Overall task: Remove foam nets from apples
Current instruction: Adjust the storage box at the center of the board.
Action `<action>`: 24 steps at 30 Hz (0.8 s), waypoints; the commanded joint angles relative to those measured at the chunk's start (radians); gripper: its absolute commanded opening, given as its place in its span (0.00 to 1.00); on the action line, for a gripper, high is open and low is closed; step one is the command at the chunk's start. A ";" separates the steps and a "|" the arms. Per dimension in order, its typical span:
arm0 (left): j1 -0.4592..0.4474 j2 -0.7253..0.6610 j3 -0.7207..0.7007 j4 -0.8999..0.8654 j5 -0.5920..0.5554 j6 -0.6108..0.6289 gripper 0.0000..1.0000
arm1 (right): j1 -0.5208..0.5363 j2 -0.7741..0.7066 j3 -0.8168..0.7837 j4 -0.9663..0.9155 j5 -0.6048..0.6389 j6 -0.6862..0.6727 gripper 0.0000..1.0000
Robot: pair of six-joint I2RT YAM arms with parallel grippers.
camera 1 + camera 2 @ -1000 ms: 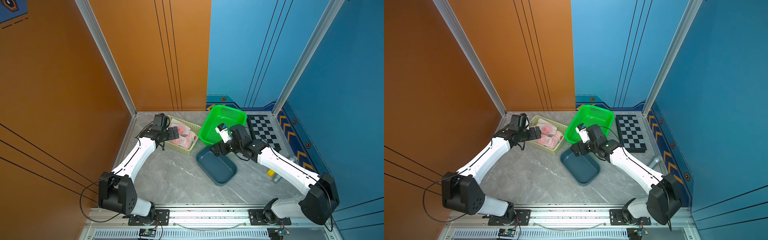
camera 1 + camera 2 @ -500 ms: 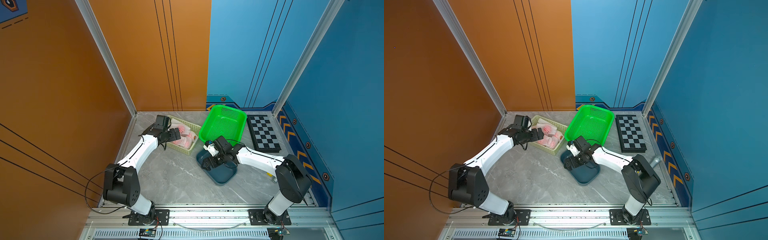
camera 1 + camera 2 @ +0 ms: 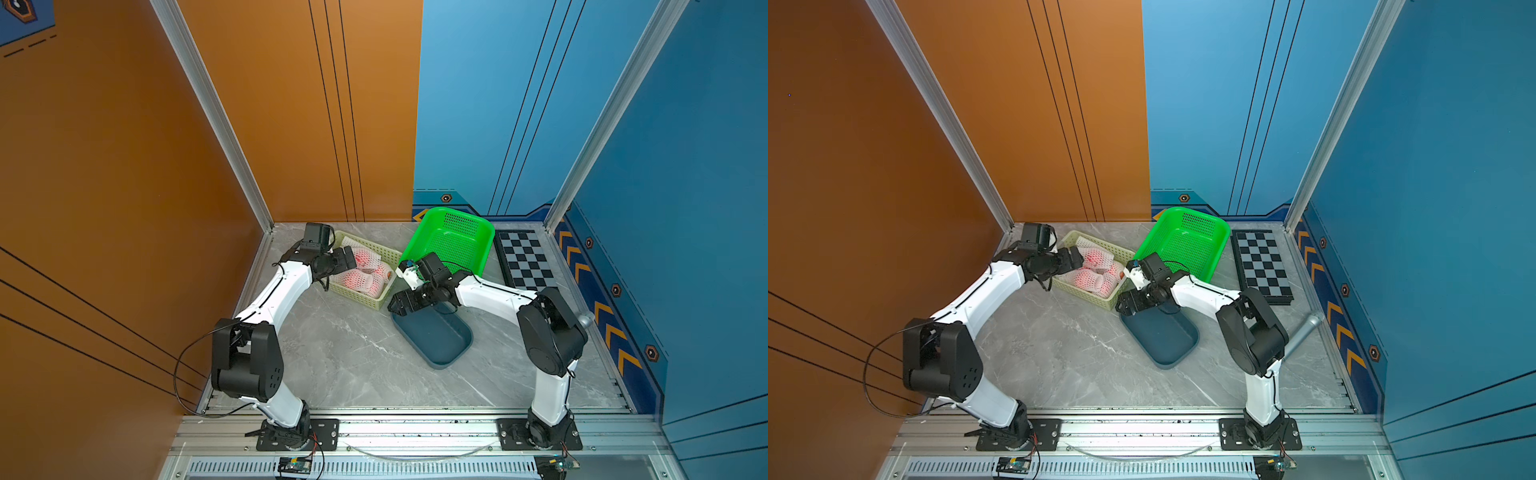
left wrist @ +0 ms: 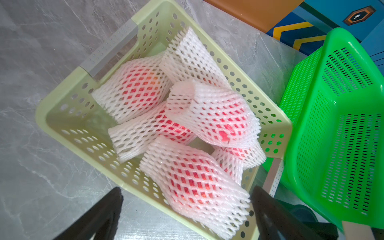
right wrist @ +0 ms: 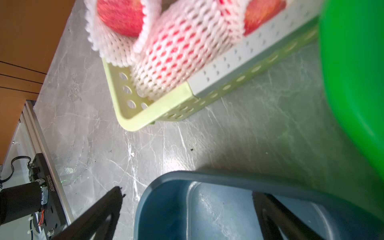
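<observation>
Three containers stand on the grey marbled surface (image 3: 345,361). Toward its rear left corner sits a pale yellow basket (image 4: 62,99) with round holes, and all the fruit is in it: the foam nets (image 4: 214,112) lie heaped across one another, white diamond mesh with red apples (image 5: 120,16) showing through or bulging from an open end. The left wrist view lets six nets be counted. Five are clearly pink with fruit, but the sixth, in the basket's rear corner, shows almost only white, so I cannot tell whether it holds an apple. Every apple in sight wears a net. By the middle of the rear edge a green basket (image 3: 455,245) with slotted walls stands upright, its corner just beside the yellow basket; only its own mesh floor shows. In front of both, near the middle of the surface, lies a shallow dark blue-grey tray (image 3: 440,345), its smooth floor showing. One black-and-white chessboard (image 3: 525,259) lies flat in the rear right corner, and what looks like a grey metal tube (image 3: 1304,332) lies by the right edge. The left gripper (image 4: 186,193) hangs over the left side of the yellow basket, fingers spread wide to either side of the nearest netted apple — gripping nothing. The right gripper (image 5: 187,194) hovers over the tray's end nearest the yellow basket, fingers likewise wide apart with nothing between them.
</observation>
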State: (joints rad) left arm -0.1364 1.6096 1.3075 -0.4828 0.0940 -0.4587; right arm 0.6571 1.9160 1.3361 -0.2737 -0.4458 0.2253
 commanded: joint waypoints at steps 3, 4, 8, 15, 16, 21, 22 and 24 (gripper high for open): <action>0.004 0.032 0.025 0.025 0.057 -0.006 0.99 | 0.004 -0.072 0.015 0.004 -0.029 -0.028 1.00; 0.005 0.041 0.032 0.028 0.067 -0.008 1.00 | 0.006 -0.094 0.014 -0.007 -0.034 -0.030 1.00; 0.001 0.079 0.054 0.036 0.107 -0.015 0.93 | 0.013 -0.170 -0.005 -0.054 -0.017 -0.028 1.00; -0.026 0.054 -0.004 0.035 0.048 -0.022 0.92 | 0.009 -0.235 -0.025 -0.016 0.021 -0.023 1.00; -0.023 0.039 -0.020 0.035 0.034 -0.029 0.93 | 0.009 -0.214 -0.002 -0.010 0.012 -0.021 1.00; -0.004 -0.067 -0.074 -0.010 -0.017 -0.021 0.96 | 0.025 -0.080 0.133 -0.007 -0.013 -0.013 0.96; 0.003 -0.093 -0.085 -0.026 -0.034 -0.016 0.98 | 0.028 -0.053 0.157 -0.002 -0.008 -0.013 0.96; 0.024 -0.133 -0.102 -0.060 -0.056 -0.012 1.00 | 0.034 -0.003 0.206 0.005 -0.002 -0.011 0.96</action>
State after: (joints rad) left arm -0.1387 1.5440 1.2240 -0.4828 0.1013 -0.4789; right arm 0.6781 1.8690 1.4845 -0.2768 -0.4496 0.2146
